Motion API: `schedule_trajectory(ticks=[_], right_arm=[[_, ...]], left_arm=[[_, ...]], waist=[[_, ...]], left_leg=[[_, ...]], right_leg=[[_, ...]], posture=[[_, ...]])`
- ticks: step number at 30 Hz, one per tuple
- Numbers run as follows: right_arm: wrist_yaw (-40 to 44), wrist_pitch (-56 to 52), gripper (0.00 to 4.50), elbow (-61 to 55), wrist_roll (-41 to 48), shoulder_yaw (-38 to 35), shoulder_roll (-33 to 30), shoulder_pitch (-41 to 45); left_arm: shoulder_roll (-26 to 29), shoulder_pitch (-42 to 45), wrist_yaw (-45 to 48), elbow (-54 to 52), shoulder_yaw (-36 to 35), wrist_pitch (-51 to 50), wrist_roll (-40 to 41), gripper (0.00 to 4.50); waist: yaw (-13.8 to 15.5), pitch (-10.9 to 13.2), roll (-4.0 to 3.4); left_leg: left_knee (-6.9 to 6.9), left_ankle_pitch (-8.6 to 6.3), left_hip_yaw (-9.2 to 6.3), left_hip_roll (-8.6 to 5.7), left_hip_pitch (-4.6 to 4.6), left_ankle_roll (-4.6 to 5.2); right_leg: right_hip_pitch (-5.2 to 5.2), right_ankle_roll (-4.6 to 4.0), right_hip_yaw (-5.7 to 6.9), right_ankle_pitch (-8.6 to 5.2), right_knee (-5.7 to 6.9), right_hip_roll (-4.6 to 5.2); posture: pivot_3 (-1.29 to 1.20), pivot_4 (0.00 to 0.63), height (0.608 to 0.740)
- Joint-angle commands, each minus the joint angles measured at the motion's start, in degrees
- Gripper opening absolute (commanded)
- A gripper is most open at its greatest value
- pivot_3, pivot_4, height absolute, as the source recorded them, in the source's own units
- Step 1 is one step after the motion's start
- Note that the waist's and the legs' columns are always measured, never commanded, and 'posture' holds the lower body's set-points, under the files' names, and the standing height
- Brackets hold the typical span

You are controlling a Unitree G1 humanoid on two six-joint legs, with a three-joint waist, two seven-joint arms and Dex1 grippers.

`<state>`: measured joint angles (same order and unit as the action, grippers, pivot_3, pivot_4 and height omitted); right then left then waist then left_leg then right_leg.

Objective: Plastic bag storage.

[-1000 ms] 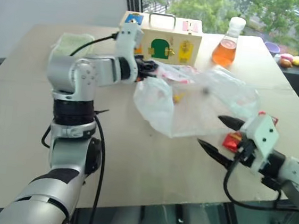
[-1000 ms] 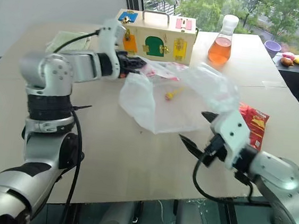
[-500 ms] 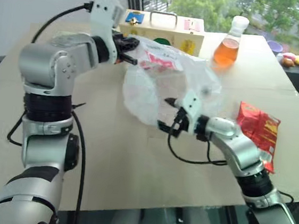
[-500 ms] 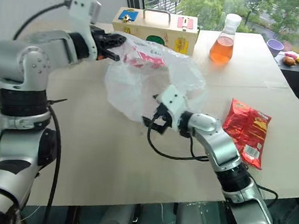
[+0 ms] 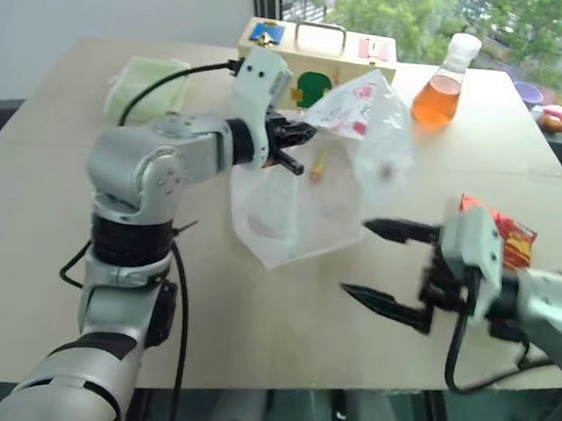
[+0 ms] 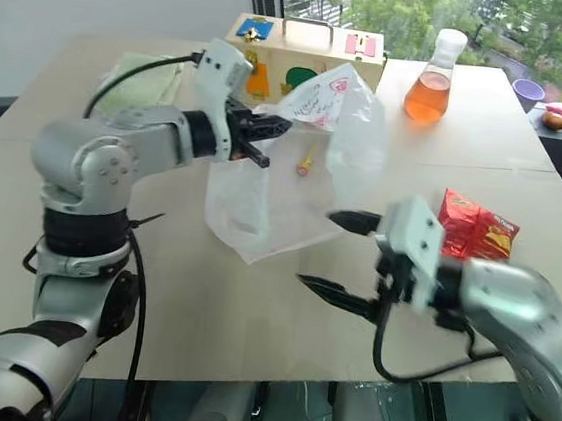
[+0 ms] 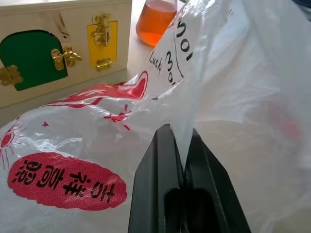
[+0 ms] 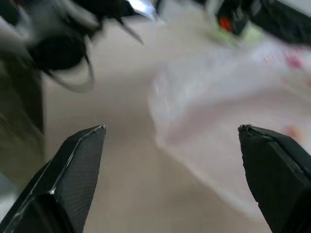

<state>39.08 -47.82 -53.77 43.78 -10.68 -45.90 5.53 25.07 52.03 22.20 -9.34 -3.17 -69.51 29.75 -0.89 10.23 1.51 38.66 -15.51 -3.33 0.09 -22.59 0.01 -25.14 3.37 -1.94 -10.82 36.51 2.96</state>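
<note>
Because the plastic bag (image 5: 308, 188) hangs from a single pinch of thin film, the likeliest failure is slippage: the left gripper (image 7: 181, 160) has its fingers pressed together on only a narrow fold near the bag's upper edge, and a sharp pull could draw the film out or tear it. A second risk lies with the right gripper (image 5: 388, 265), whose fingers stand wide apart and hold nothing; closing on a loose billow instead of an edge or handle would bunch the bag rather than fold it. A small yellow and red object (image 5: 318, 166) seems to lie inside or behind the film, just below the left gripper's fingertips, and it could drop out or be trapped in a fold; which side of the film it sits on cannot be told.

The bag is translucent white, crinkled, with red printed marks and dark lettering. It droops from the left gripper down to the worktop (image 5: 36, 245), its lower corner resting there, apart from and ahead of the right gripper. Beyond the bag stand a wooden latch box (image 5: 312, 58) and a flask of orange liquid (image 5: 443, 87); a red snack packet (image 6: 475, 226) lies just behind the right gripper.
</note>
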Motion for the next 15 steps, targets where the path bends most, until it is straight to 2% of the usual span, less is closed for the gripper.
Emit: schedule_trajectory(ticks=[1,3,6,10,15], right_arm=[[-4.8,4.3,4.41,-6.1,-17.5,-5.7,-7.2,-16.3],[-9.7,6.2,4.41,-5.8,-25.9,-5.6,-7.3,-24.4],[-18.9,9.7,4.41,-2.6,-40.4,-0.8,-6.3,-31.8],[-28.1,13.2,4.41,4.5,-54.2,8.3,-2.8,-31.3],[-34.4,16.2,4.41,15.5,-65.1,17.5,3.3,-27.9]], left_arm=[[0.4,2.2,0.6,4.4,0.8,5.6,-2.8,0.0],[0.4,2.8,1.0,6.7,1.4,7.3,-3.7,0.0],[0.3,3.1,1.7,8.2,2.3,9.1,-4.6,0.0],[0.2,3.3,2.7,8.8,3.3,10.3,-5.4,0.0],[-0.3,3.8,2.6,8.8,3.0,10.1,-5.5,0.0]], waist=[[0.2,0.0,0.0],[0.2,0.0,0.07],[0.1,0.0,0.07],[0.1,-0.1,0.11],[0.1,-0.1,0.13]], left_leg=[[0.02,0.0,0.0,0.0,-0.01,0.0],[0.09,0.0,0.03,0.0,-0.02,0.0],[0.26,0.0,0.18,-0.01,-0.04,-0.01],[0.45,0.0,0.33,0.03,-0.02,-0.01],[0.52,0.0,0.42,0.05,0.05,-0.01]], right_leg=[[0.01,0.0,0.0,0.0,0.0,-0.01],[0.04,0.04,-0.02,-0.02,-0.01,0.0],[0.04,0.07,-0.16,-0.02,-0.01,0.0],[0.03,0.16,-0.31,-0.07,0.05,-0.02],[0.03,0.27,-0.41,-0.13,0.14,-0.07]], posture=[[0.0,0.15,0.74],[0.0,0.15,0.74],[0.0,0.15,0.74],[0.0,0.15,0.74],[0.0,0.15,0.74]])
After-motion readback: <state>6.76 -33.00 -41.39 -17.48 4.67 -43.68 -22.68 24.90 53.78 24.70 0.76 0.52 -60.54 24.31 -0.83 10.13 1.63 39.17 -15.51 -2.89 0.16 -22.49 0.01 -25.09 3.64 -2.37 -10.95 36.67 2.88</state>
